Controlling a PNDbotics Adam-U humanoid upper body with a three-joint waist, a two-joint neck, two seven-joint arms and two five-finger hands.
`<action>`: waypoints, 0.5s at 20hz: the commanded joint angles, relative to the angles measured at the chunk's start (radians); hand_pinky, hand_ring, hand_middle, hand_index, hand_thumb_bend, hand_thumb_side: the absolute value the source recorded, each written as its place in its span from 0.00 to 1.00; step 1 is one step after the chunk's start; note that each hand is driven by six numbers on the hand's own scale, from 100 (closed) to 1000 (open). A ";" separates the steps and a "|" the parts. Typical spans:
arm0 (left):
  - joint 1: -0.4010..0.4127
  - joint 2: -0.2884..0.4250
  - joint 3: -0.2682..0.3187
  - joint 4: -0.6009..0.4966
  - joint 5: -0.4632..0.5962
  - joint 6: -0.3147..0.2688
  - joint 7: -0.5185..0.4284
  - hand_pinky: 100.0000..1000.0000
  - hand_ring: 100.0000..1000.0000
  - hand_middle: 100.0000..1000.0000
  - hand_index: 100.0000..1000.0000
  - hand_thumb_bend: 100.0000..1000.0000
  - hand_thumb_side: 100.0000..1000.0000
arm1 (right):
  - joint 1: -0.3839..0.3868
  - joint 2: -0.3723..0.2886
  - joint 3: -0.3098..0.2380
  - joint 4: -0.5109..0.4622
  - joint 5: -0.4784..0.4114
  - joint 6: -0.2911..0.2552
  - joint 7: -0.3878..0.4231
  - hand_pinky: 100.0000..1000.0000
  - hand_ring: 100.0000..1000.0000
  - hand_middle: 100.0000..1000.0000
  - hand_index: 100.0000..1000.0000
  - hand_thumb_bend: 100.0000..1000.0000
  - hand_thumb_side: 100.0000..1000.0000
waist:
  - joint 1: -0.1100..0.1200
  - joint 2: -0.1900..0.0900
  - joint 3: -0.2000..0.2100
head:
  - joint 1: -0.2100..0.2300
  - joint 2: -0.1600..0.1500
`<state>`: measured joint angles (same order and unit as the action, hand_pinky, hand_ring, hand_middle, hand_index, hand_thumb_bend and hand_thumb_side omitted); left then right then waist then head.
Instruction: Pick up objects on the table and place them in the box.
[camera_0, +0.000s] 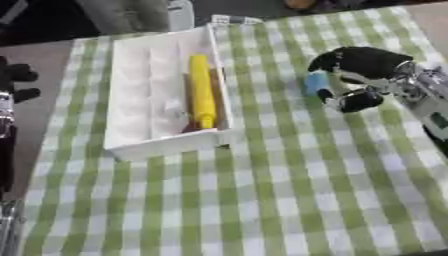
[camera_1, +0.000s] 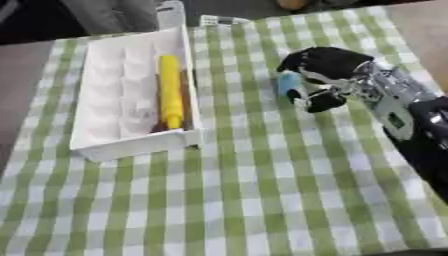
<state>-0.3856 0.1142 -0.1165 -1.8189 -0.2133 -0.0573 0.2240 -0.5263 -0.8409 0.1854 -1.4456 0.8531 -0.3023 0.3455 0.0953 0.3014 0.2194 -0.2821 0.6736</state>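
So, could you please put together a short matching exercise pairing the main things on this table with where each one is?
Things:
1. yellow object
2. blue object
3. white box
4. left hand

Places:
A. at the right hand's fingers, on the checked cloth
B. at the view's left edge, off the cloth
C. inside the box, along its right wall
D. on the cloth's left half

Pairs: 1-C, 2-A, 3-D, 4-B

Green-checked table (camera_0: 262, 200) — white box (camera_0: 131, 145) at its left, small blue object (camera_0: 316, 83) right.
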 joint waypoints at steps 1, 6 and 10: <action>-0.011 0.025 0.004 -0.022 0.000 -0.001 -0.002 0.70 1.00 0.57 0.72 0.00 0.81 | -0.007 -0.038 -0.015 -0.006 0.012 0.001 -0.006 0.94 0.88 0.84 0.94 0.07 0.22 | -0.007 0.002 -0.001 | -0.079 -0.028; -0.010 0.025 0.004 -0.021 0.000 -0.001 -0.004 0.70 1.00 0.57 0.72 0.00 0.81 | -0.007 -0.038 -0.012 -0.006 0.012 -0.003 -0.007 0.94 0.88 0.84 0.94 0.07 0.21 | -0.006 -0.001 -0.002 | -0.136 -0.040; -0.010 0.025 0.004 -0.021 0.000 -0.002 -0.006 0.70 1.00 0.57 0.72 0.00 0.81 | -0.010 -0.036 -0.008 -0.006 0.007 -0.008 0.001 0.94 0.88 0.84 0.94 0.06 0.21 | -0.004 -0.002 -0.001 | -0.142 -0.039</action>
<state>-0.3856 0.1143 -0.1165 -1.8189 -0.2126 -0.0575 0.2229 -0.5199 -0.8409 0.1859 -1.4455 0.8573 -0.3079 0.3444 0.0957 0.3014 0.2173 -0.4193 0.6483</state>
